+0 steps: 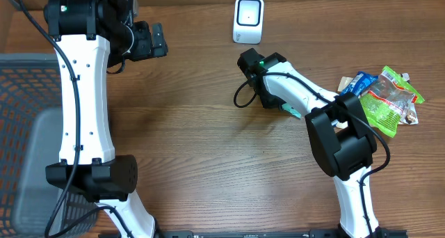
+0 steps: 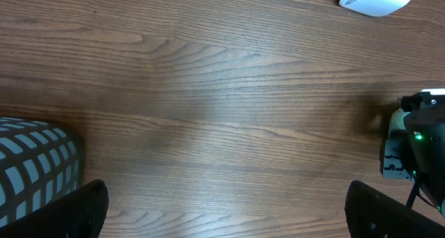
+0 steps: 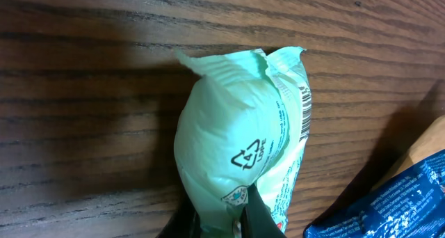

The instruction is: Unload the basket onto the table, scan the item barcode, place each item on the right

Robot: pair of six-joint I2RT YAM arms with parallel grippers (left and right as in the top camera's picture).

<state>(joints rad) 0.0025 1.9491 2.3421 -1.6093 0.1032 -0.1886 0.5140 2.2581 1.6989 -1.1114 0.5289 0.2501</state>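
Grip matters most for this step: the right gripper (image 3: 221, 216) is pinched fully closed on the lower end of the pale green packet (image 3: 240, 144), holding only a fold of film, so I judge any swing towards the scanner (image 1: 248, 19) should be slow. The packet sits under the right wrist near the middle of the table (image 1: 195, 147), between the scanner and the pile of snack packets (image 1: 386, 95), well apart from the scanner. Whether it is lifted clear of the wood I cannot tell. The barcode (image 3: 304, 111) runs up the packet's right edge and curls partly out of sight, so the wrist likely needs to roll until the bars face the scanner's window squarely, uncreased. The left gripper (image 2: 229, 217) stands wide open and empty beside the grey mesh basket (image 2: 35, 161).

The packet is puffy, soft matte film with a crimped, ragged top; the blue wrapper (image 3: 379, 207) nearby is glossy, the table wood-grained, the scanner smooth, white and rounded
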